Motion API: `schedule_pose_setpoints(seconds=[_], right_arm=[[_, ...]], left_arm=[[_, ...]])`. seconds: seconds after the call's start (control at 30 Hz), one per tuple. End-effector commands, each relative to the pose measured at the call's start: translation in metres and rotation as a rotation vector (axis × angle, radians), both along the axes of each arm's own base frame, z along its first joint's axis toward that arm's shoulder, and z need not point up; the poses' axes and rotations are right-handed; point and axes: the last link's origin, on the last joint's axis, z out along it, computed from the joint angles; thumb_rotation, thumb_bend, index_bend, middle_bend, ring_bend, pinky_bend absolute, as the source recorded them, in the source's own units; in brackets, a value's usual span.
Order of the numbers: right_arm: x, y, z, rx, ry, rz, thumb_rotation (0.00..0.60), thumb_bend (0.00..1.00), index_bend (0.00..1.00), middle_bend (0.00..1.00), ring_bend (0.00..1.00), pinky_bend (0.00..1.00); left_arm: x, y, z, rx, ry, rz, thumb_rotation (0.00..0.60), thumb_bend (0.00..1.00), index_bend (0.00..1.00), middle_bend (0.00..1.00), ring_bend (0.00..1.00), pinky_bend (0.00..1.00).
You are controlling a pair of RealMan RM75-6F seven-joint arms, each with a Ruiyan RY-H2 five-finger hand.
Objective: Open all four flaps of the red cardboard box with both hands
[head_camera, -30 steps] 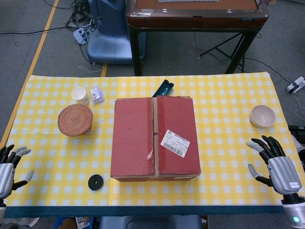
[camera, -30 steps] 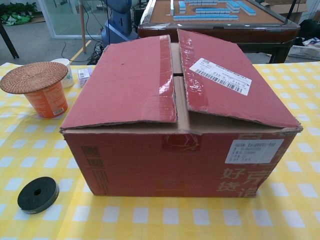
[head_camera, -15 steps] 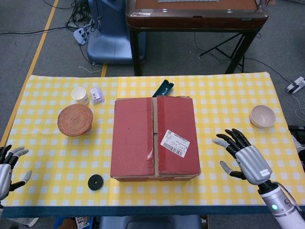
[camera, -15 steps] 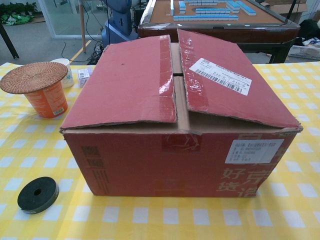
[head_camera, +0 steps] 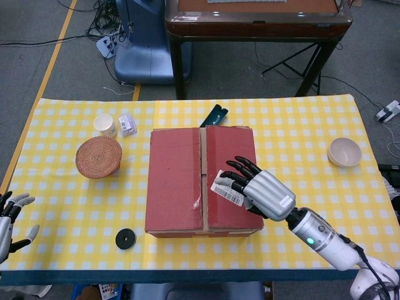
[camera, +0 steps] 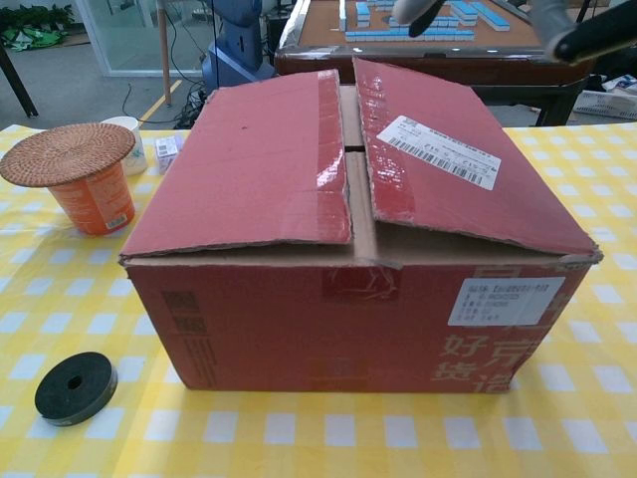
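Red cardboard box (head_camera: 203, 180) mid-table on the yellow checked tablecloth (head_camera: 300, 131), both top flaps closed. Right hand (head_camera: 257, 190) above the right flap (camera: 448, 159), fingers partly curled, holding nothing. Left hand (head_camera: 9, 219) idle at the table's edge, open. Best hooking fingertips under the centre seam (camera: 356, 169), then lifting outward.

Red cardboard box (camera: 358, 249), front face: large Chinese characters "好京" readable; white labels on front and top flap bore barcode, print too small to read.
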Motion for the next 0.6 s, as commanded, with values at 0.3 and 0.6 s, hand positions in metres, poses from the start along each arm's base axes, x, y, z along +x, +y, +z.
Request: schedule_pose_setpoints(seconds=[0.3,0.6], right_arm=[[0.062,-0.041,-0.048,0.091,0.117,0.089,0.6,1.0,0.32,0.31,0.11,0.03],[0.058,-0.049,-0.067,0.111,0.173,0.062,0.6,1.0,0.35,0.33,0.13,0.03]], left_arm=[[-0.008,-0.005,0.001,-0.001,-0.005,0.023,0.6,0.32,0.29,0.2,0.07,0.0],[-0.016,-0.009,0.002,-0.003,-0.004,0.04,0.6,0.32,0.29,0.2,0.07,0.0]])
